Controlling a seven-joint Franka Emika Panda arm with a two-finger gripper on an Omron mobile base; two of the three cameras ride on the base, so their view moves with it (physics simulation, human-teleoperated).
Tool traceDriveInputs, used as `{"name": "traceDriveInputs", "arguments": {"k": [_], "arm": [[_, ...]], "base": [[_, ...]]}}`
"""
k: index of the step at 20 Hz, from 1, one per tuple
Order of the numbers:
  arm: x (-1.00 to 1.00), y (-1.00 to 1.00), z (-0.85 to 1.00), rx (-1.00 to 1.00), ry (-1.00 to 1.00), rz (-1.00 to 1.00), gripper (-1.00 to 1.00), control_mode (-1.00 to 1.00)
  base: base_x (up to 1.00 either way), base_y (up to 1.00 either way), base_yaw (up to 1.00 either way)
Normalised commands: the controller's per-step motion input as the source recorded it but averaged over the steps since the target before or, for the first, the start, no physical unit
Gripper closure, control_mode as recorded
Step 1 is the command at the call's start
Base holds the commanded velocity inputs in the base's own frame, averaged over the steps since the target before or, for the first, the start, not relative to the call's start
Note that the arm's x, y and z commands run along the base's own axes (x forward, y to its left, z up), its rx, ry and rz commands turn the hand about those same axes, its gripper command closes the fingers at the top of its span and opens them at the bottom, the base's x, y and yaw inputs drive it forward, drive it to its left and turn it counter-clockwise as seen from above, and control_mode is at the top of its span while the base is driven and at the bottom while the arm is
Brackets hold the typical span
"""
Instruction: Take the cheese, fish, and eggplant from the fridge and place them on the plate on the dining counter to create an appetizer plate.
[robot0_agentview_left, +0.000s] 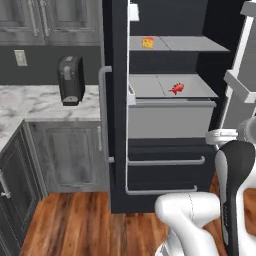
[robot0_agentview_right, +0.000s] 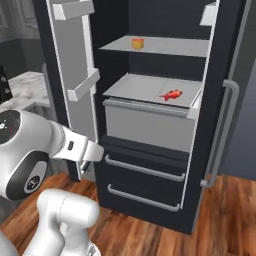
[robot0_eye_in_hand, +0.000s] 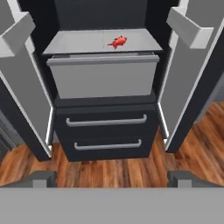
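reaching: pincer looks into the open fridge, with nothing picked up yet; the step in hand is judged to be the first pick from a shelf.
pincer state: fingers spread wide, nothing between them, both tips well short of the fridge.
fish: red piece on the pale shelf above the grey drawer, up and slightly right of the pincer's centre line, far ahead of it.
cheese: yellow wedge on the next shelf up, above the fish and a little to its left.
eggplant: cannot be made out on the shelves that show.
doors: both stand open, one to each side of the pincer, with door bins jutting inward.
approach: judged best to rise to shelf height first, then go straight in between the door bins.
grasp: come down over the fish with fingers straddling its narrow width; it lies flat, so the tips need to reach the shelf.
risk: clipping the drawer's front lip or the shelf above on entry.
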Motion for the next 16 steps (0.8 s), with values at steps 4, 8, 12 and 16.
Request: {"name": "traceDriveInputs", "arguments": {"k": [4,8,12,16], "arm": [[0.0,0.0,0.0,0.0,0.0,0.0,-1.0,1.0],[0.0,0.0,0.0,0.0,0.0,0.0,-1.0,1.0],[0.0,0.0,0.0,0.0,0.0,0.0,-1.0,1.0],[0.0,0.0,0.0,0.0,0.0,0.0,-1.0,1.0]], "base": [[0.49,-0.03,-0.01],[0.61,-0.01,0.0],[0.72,-0.13,0.0],[0.67,-0.32,-0.03]]}}
